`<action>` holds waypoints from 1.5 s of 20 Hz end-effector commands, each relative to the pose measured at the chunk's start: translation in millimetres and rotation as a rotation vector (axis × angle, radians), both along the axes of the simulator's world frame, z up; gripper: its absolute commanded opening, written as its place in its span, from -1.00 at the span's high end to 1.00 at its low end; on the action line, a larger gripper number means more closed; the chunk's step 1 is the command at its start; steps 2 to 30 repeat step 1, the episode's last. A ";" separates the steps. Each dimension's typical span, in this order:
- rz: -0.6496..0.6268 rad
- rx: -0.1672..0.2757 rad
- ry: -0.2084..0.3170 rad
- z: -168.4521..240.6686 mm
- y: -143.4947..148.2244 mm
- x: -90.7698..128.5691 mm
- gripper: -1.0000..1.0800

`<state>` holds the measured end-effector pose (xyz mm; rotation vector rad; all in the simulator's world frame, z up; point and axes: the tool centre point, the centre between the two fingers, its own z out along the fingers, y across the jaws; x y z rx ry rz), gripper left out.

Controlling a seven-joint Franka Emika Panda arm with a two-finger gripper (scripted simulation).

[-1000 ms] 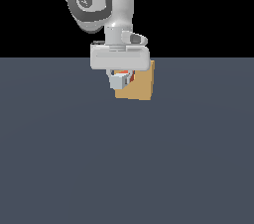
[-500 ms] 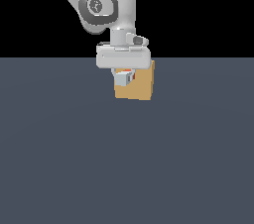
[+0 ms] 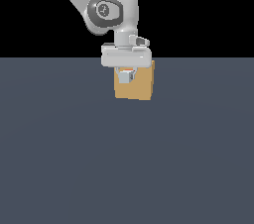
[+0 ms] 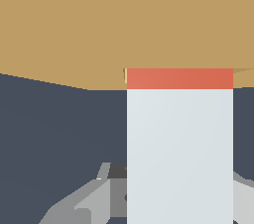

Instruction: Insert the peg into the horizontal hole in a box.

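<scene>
One peg (image 4: 179,139) sits pinched between the pincer's (image 3: 126,76) grey fingers (image 4: 84,203), its pale length running straight ahead of them. Only a short band of its orange-red end shows, meeting the tan box (image 3: 140,85) face directly in front of the pincer; the hole itself is hidden behind the peg. In the exterior view the pincer hangs against the box's upper front, above the grey floor (image 3: 124,168).
</scene>
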<state>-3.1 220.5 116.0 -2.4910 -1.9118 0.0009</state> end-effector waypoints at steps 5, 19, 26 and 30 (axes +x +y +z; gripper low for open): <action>-0.001 0.001 -0.003 1.7 2.1 2.0 1.00; -0.001 0.001 -0.003 1.7 2.1 2.0 1.00; -0.001 0.001 -0.003 1.7 2.1 2.0 1.00; -0.001 0.001 -0.003 1.7 2.1 2.0 1.00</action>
